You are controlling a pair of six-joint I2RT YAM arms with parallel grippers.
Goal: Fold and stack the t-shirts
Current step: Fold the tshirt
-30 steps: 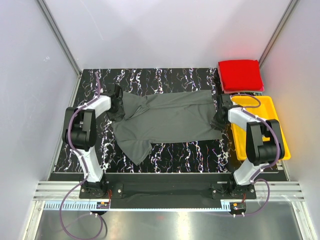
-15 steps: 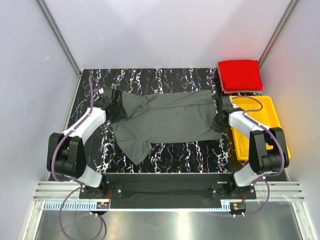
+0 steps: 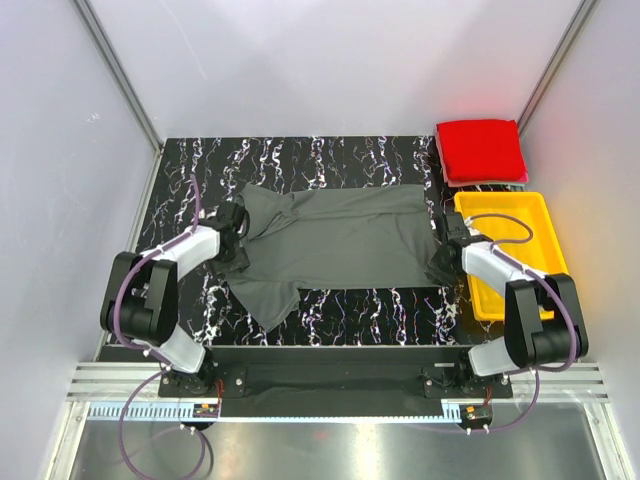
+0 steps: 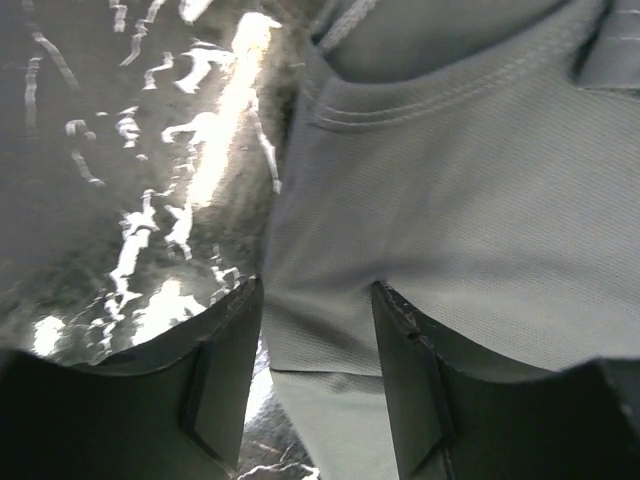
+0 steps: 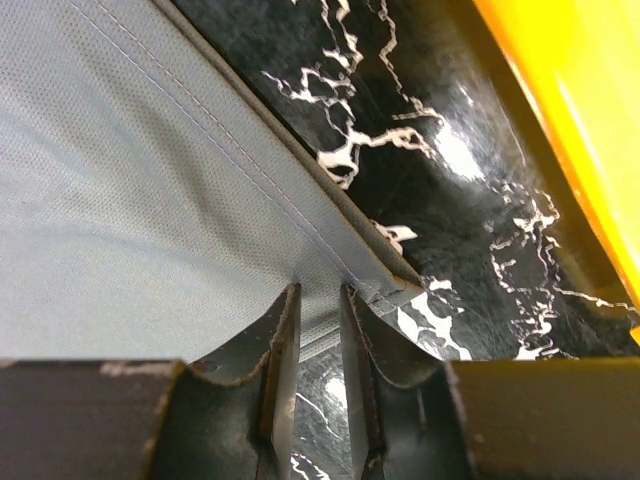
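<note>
- T-shirt [image 3: 335, 240], grey, is spread flat across the middle of the black marbled table [image 3: 330, 160], with its collar end to the left and its bottom hem to the right.
- One sleeve is seen trailing toward the near edge at the left, ending in a loose point.
- The left gripper [image 3: 235, 228] is set low at the left end of the t-shirt, beside the collar.
- In the left wrist view, a bunched fold of grey cloth lies between the two dark fingers [image 4: 225, 370], and the gap between them is filled by the fabric, but the cloth is not yet pinched.
- A stitched seam is seen just beyond that fold, with bare shiny table to the left of it.
- The right gripper [image 3: 441, 262] is set at the near right corner of the t-shirt.
- In the right wrist view, the hemmed corner is at the tips of fingers [image 5: 285, 330] that are still partly open, with cloth and bare table seen between them.
- A yellow tray [image 3: 500, 196] is placed at the right side of the table, just beside the right gripper, and its edge shows in the right wrist view.
- A folded red shirt [image 3: 480, 148] is laid at the far right corner, beyond the tray and apart from the grey t-shirt.
</note>
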